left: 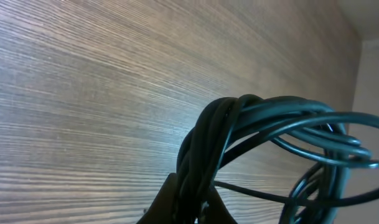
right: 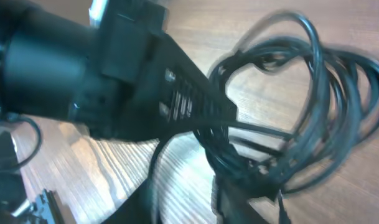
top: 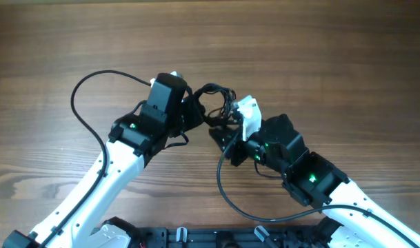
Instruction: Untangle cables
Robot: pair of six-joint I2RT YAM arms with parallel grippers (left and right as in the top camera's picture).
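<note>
table (top: 299,41): brown wood grain
room: pale strip (left: 371,112) past the edge
left gripper (left: 190,208): pinching the cables (top: 220,96)
right gripper (right: 189,199): spread – blurry

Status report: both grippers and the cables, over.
Left gripper shut on the cables. Right gripper open beside them. Cables bunched in tangled loops. No obstruction seen.

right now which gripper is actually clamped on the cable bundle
The left gripper: it pinches the cables shut. The right gripper has its jaws apart beside them.
</note>
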